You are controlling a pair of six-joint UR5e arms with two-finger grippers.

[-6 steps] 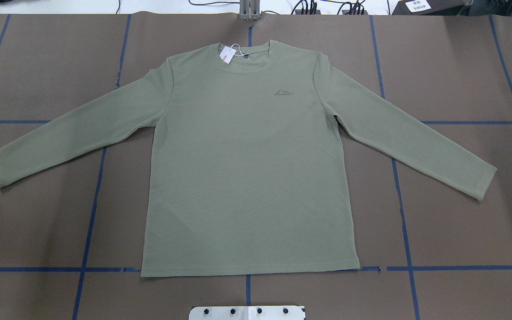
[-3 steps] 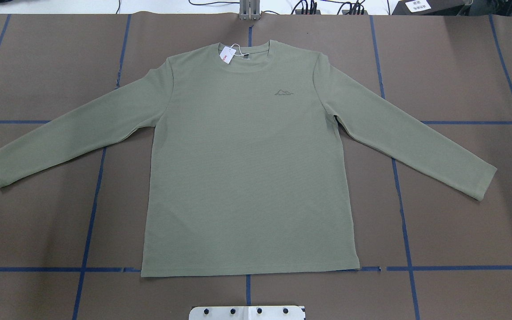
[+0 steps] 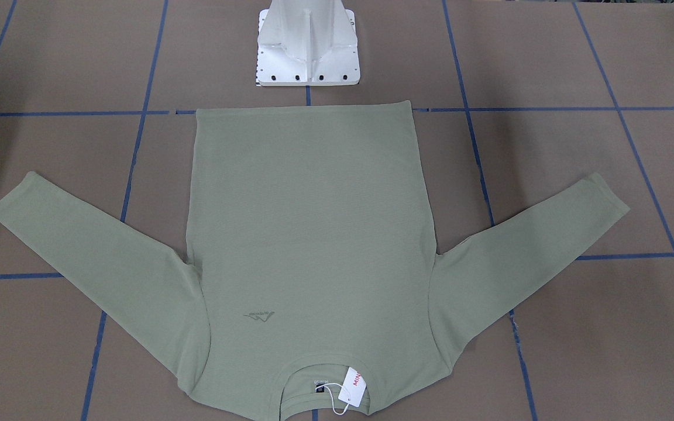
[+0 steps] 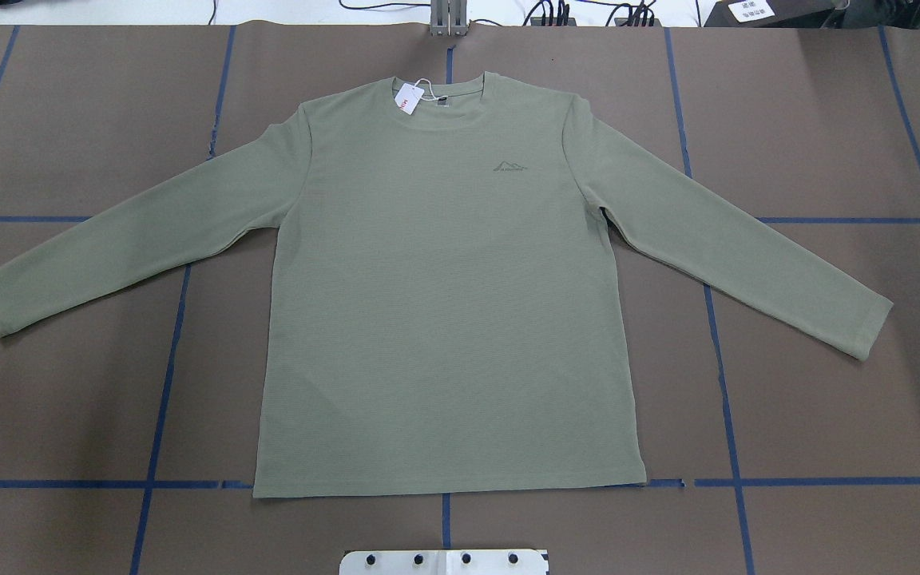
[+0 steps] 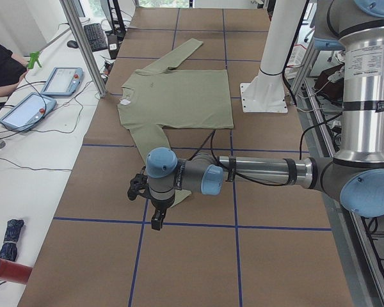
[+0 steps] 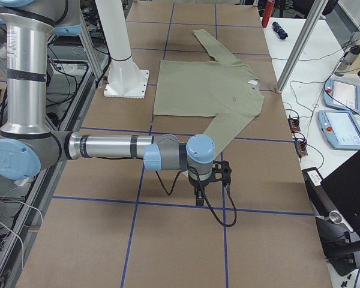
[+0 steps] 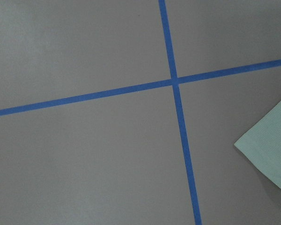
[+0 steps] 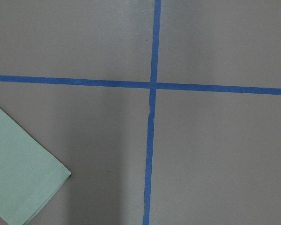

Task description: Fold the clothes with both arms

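The sage-green long-sleeved shirt [image 4: 444, 303] lies flat and face up on the brown table, both sleeves spread outward, collar and white hang tag [image 4: 408, 99] at the far side. The front-facing view shows the shirt [image 3: 308, 234] with no arm over it. My left gripper [image 5: 156, 221] hangs beyond the left sleeve cuff; my right gripper [image 6: 199, 200] hangs beyond the right cuff. Both show only in the side views, so I cannot tell whether they are open or shut. Each wrist view catches a cuff corner [image 7: 271, 150] [image 8: 18, 173] on bare table.
Blue tape lines [image 4: 164, 375] grid the table. The white base pedestal [image 3: 308, 52] stands just behind the shirt's hem. Control tablets [image 5: 57, 80] lie on the white side bench, where a person's arm [image 5: 0, 64] rests. A laptop [image 6: 354, 186] sits near the right end.
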